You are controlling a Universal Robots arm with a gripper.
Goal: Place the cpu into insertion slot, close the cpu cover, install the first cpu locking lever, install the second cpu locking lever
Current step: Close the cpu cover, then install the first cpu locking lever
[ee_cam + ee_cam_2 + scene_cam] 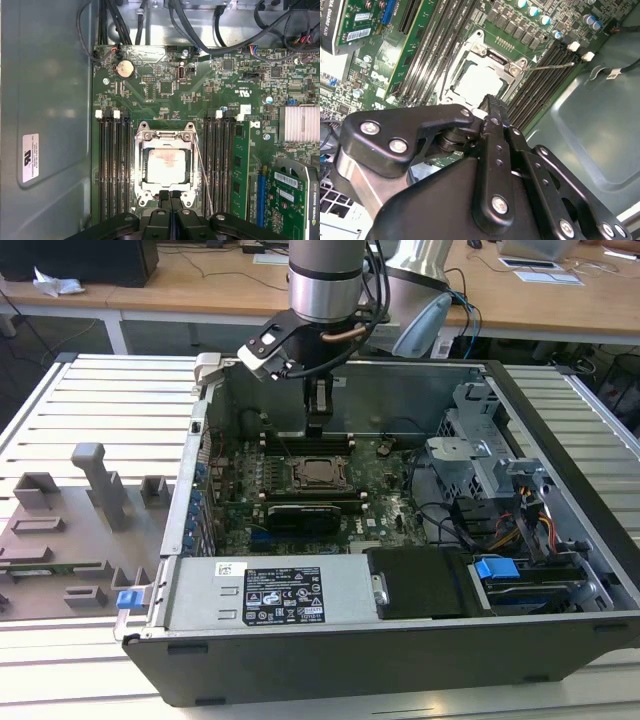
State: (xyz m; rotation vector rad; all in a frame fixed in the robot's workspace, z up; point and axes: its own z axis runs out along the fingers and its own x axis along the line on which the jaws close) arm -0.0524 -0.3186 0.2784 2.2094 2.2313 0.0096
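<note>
Two fingertips of claw [167, 196] pressed together, pinching nothing, at near edge of cover [141, 165]. Cover lies shut over cpu [165, 165], which sits in slot [165, 134] just beyond tips. Lever [203, 175] to one side, seems unlatched. Judgement: press lever slowly with tips, keep off memory slots [114, 170].

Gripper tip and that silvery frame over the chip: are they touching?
Cannot tell. In the first wrist view the gripper overlaps the edge of the frame, hiding any gap.
</note>
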